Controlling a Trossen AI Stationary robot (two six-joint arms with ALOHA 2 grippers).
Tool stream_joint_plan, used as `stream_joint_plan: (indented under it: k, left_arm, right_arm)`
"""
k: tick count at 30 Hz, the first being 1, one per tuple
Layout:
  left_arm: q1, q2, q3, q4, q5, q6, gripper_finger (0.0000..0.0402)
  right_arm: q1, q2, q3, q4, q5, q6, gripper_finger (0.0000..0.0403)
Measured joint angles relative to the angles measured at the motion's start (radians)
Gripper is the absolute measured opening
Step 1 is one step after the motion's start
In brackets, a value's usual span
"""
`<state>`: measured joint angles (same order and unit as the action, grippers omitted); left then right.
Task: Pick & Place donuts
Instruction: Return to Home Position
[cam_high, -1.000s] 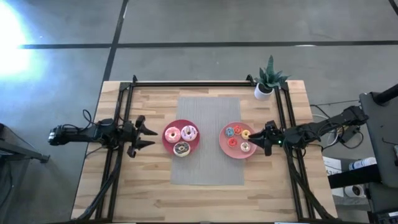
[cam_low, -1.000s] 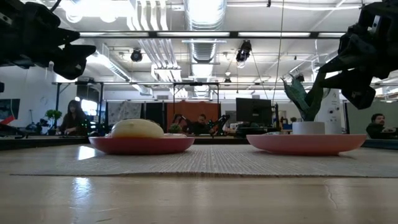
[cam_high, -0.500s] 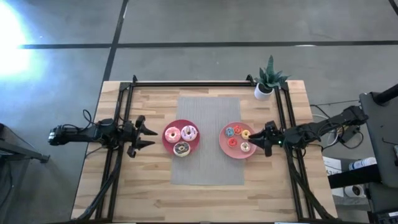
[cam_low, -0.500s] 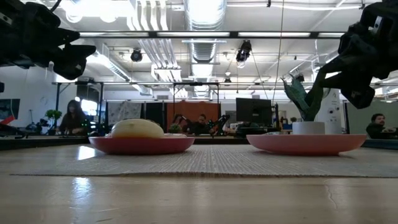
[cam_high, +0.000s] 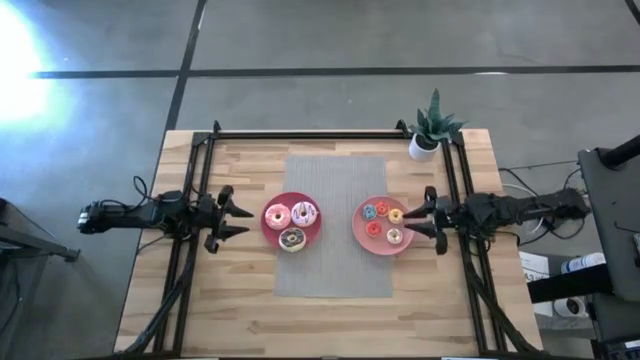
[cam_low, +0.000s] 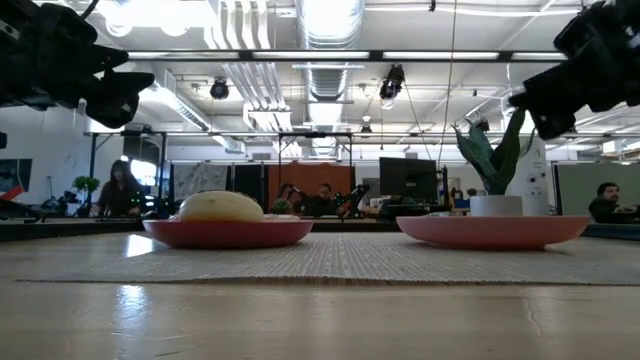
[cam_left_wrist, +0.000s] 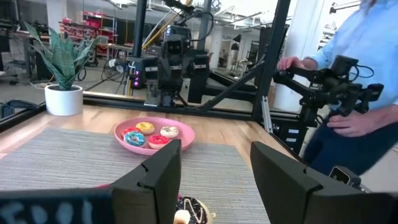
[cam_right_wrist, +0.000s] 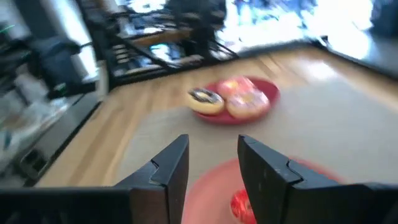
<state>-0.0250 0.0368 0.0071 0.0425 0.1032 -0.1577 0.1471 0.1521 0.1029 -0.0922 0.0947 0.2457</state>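
2 pink plates sit side by side on a grey woven mat (cam_high: 333, 225) at the middle of a pale wooden bench (cam_high: 250, 310), and every donut lies flat on a plate, hole facing up, so none has a long axis to speak of. The left plate (cam_high: 291, 224) carries 3 larger donuts: a pink one (cam_high: 277, 215), a pink-and-white one (cam_high: 304, 212) and a chocolate one (cam_high: 292, 239). The right plate (cam_high: 381, 225) carries 5 smaller donuts: a blue one (cam_high: 369, 212), an orange one (cam_high: 383, 209), a red one (cam_high: 374, 229) and a pale one (cam_high: 394, 236); a yellow one sits beside the orange one.

The left gripper (cam_high: 238, 220) hovers just beside the left plate's outer edge, its fingers (cam_left_wrist: 163, 171) spread apart with nothing between them; the chocolate donut lies just ahead of the fingertips. The right gripper (cam_high: 420, 221) hovers at the right plate's outer edge, its fingers (cam_right_wrist: 173, 167) also spread and empty, with the red donut on the plate just below and ahead of them.

A small potted plant (cam_high: 432, 128) stands at the bench's far right corner. A black metal frame (cam_high: 330, 131) runs around the bench. The floor is grey concrete. Beyond the bench is an open workshop with ceiling ducts, monitors and seated people in the distance, and a person in a light blue shirt (cam_left_wrist: 367, 56) stands near the right side.
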Motion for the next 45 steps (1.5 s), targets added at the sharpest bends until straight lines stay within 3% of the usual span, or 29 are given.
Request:
stream_joint_plan:
  k: [4, 7, 16, 45]
  left_arm:
    - [0.0, 0.0, 0.0, 0.0, 0.0, 0.0, 0.0167]
    - [0.0, 0.0, 0.0, 0.0, 0.0, 0.0, 0.0167]
    - [0.0, 0.0, 0.0, -0.003, 0.0, 0.0, 0.0167]
    - [0.0, 0.0, 0.003, -0.012, -0.001, 0.0, 0.0167]
  right_arm:
    - [-0.089, -0.068, -0.002, 0.001, -0.214, -0.151, 0.0133]
    - [-0.12, -0.112, -0.011, 0.002, -0.269, -0.195, 0.0136]
    - [-0.122, -0.145, -0.076, 0.081, -0.271, -0.299, 0.013]
    - [-0.122, -0.143, -0.076, 0.081, -0.268, -0.299, 0.013]
